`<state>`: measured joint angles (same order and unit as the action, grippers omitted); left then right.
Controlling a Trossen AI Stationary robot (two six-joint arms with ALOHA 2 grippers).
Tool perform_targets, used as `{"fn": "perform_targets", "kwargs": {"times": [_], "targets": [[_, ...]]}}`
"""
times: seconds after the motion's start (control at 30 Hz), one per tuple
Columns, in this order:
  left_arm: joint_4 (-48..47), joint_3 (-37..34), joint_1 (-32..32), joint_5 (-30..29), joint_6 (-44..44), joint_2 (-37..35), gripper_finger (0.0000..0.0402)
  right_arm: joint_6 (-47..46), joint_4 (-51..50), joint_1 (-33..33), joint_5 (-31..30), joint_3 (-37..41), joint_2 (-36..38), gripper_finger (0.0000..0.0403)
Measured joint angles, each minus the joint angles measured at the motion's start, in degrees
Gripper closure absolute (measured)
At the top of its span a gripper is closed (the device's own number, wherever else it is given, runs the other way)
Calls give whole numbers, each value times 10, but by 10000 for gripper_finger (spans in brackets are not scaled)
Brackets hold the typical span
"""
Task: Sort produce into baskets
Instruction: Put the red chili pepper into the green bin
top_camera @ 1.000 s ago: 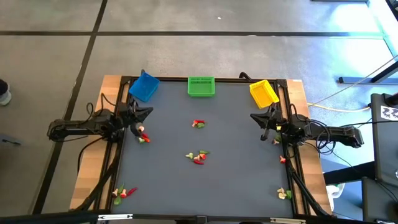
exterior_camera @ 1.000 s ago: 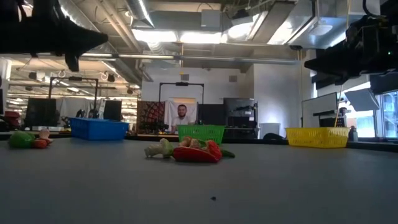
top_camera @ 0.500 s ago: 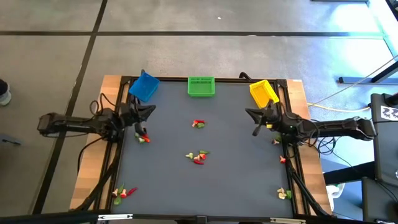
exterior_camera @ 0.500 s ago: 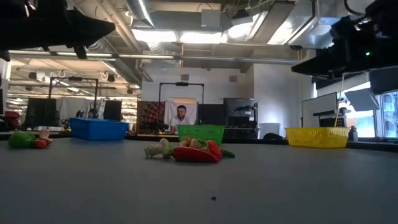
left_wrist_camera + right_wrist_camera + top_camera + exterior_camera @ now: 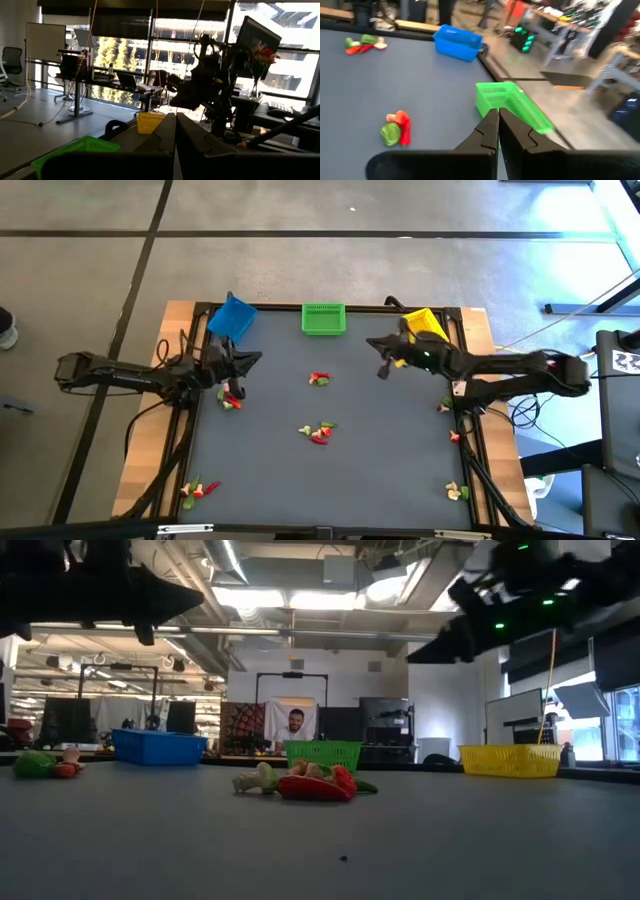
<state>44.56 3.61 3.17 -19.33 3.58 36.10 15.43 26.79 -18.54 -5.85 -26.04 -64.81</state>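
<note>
Small heaps of red, green and whitish produce lie on the grey table: one at the middle [image 5: 318, 432], one farther back [image 5: 319, 379], and one at the left [image 5: 231, 397] just under my left gripper. The blue basket [image 5: 232, 319], green basket [image 5: 323, 318] and yellow basket [image 5: 425, 323] stand along the far edge. My left gripper [image 5: 257, 361] is shut and empty, raised above the table near the blue basket. My right gripper [image 5: 375, 348] is shut and empty, raised between the green and yellow baskets. My right arm covers part of the yellow basket.
More produce lies at the near left corner [image 5: 198, 490], the near right corner [image 5: 457, 492] and along the right edge [image 5: 443, 408]. The right wrist view shows the green basket [image 5: 512, 105], the blue basket [image 5: 457, 41] and a heap [image 5: 396, 129]. A person [image 5: 292, 726] sits beyond the table.
My right gripper has gone from the table's right edge toward the left and the far edge, reaching out past the yellow basket toward the green one. My left gripper has gone a little toward the right. Both stay shut. No produce has moved.
</note>
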Motion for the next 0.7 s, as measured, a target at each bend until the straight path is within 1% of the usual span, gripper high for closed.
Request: {"fn": "perform_targets", "kwargs": {"times": [0.1, 0.23, 0.33, 0.47, 0.57, 0.63, 0.7], "targets": [[0, 22, 0, -3, -11, 36, 396, -1, -8, -8, 59, -45, -64, 388], [-2, 49, 0, -3, -25, 84, 396, -2, -39, -5, 91, -97, -142, 388], [-1, 63, 0, -3, -25, 114, 396, -22, -84, -6, 123, -132, -186, 388], [-2, 69, 0, -3, -25, 146, 396, -39, -124, -6, 146, -161, -228, 388], [-2, 70, 0, -4, -23, 165, 396, -43, -135, -6, 180, -172, -253, 386], [-2, 70, 0, -4, -22, 177, 396, -44, -135, -6, 194, -173, -266, 375], [-1, 70, 0, -4, -22, 185, 396, -46, -134, -6, 201, -173, -278, 354]]}}
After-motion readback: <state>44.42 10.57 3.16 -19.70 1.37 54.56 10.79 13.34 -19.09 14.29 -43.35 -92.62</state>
